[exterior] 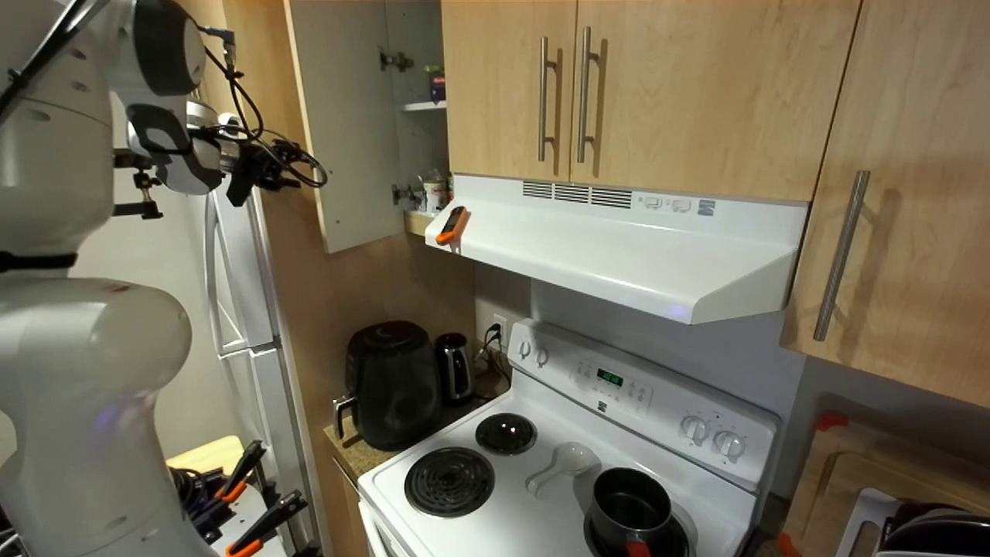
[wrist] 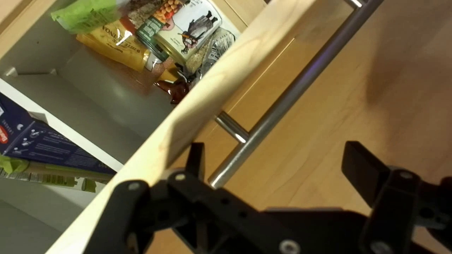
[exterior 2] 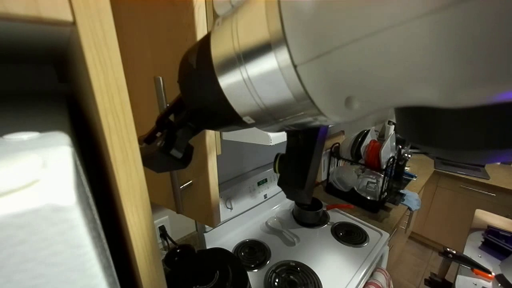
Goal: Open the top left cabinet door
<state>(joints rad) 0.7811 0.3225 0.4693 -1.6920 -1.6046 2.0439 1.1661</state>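
The top left cabinet door stands open. Its pale inner face (exterior: 352,147) shows in an exterior view, and its maple front (exterior 2: 200,196) in an exterior view. In the wrist view its front (wrist: 310,148) fills the right side, with a steel bar handle (wrist: 282,107) crossing diagonally. My gripper (wrist: 273,155) is open, on the door's front side. The bar's end lies between the fingers, close beside the left one; I cannot tell whether they touch. The gripper also shows in both exterior views (exterior: 267,174) (exterior 2: 150,150), partly hidden behind the door's edge in one of them.
Food packages (wrist: 116,42) and a blue box (wrist: 53,144) stand on the cabinet shelves. The white refrigerator (exterior: 259,263) is beside the arm. Paired wood doors (exterior: 503,93) adjoin above the range hood (exterior: 603,240). A black air fryer (exterior: 390,387) and stove (exterior: 534,518) are below.
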